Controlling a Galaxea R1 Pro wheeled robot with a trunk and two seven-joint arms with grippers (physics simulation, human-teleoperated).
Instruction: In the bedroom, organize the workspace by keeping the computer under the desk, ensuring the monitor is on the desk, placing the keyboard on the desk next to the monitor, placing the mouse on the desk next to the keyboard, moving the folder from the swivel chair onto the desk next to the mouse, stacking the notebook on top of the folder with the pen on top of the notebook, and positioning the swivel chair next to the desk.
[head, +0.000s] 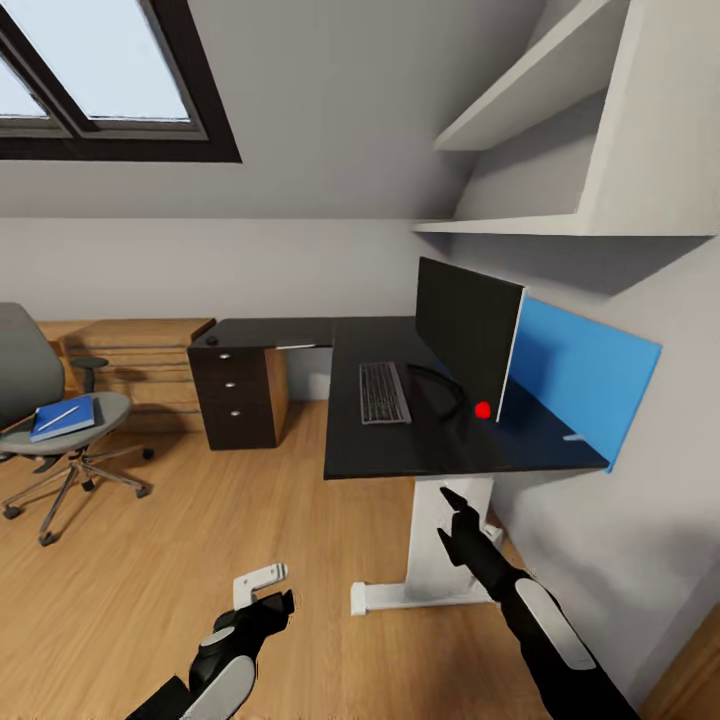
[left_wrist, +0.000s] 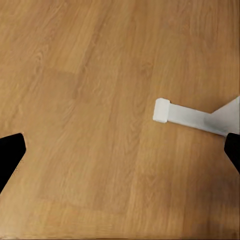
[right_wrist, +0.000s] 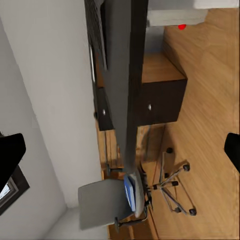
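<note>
Both claws, left claw (head: 268, 600) and right claw (head: 452, 520), are hanging spread and empty before the counter (head: 400, 455), where monitor (head: 468, 335) and keyboard (head: 384, 392) are sitting; folder (head: 64, 418) is lying on swivel chair (head: 40, 400).

keyboard (head: 384, 392) on surface (head: 400, 450), just left of monitor (head: 468, 338) | folder (head: 64, 417) with pen (head: 58, 418) on swivel chair (head: 45, 420), well left of surface | drawer unit (head: 238, 395) under surface's left wing

light: bright, even skylight (head: 100, 70) daylight | shadows: soft | render: sharp
</note>
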